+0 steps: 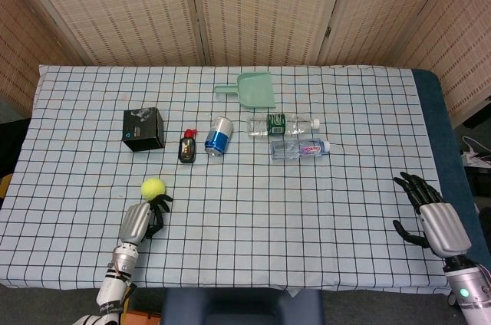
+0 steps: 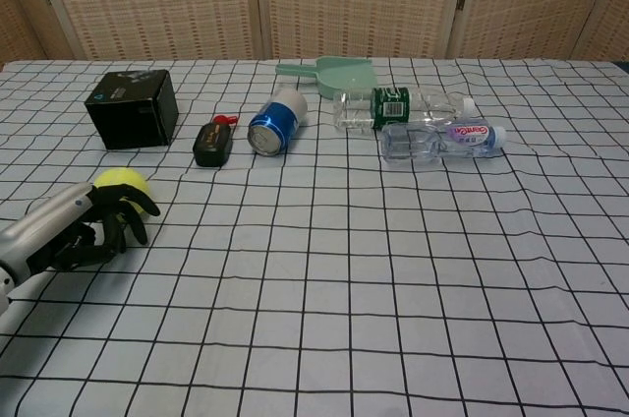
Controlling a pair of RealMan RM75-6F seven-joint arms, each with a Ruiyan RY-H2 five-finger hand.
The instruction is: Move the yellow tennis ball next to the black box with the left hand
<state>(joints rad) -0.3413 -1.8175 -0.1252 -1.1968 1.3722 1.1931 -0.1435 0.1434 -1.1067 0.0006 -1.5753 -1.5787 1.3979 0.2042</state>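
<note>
The yellow tennis ball (image 1: 153, 186) (image 2: 120, 182) lies on the checked cloth, in front of the black box (image 1: 144, 129) (image 2: 133, 107) and a few squares short of it. My left hand (image 1: 142, 220) (image 2: 86, 227) sits just behind the ball with its dark fingers (image 2: 129, 217) curled in, their backs touching the ball's near side without wrapping it. At the table's right edge my right hand (image 1: 426, 212) hovers with fingers apart and nothing in it; the chest view does not show it.
Right of the box lie a small black bottle with a red cap (image 1: 187, 147), a blue can on its side (image 1: 218, 136), two clear water bottles (image 1: 281, 123) (image 1: 299, 148) and a green dustpan (image 1: 255, 90). A woven screen stands behind the table.
</note>
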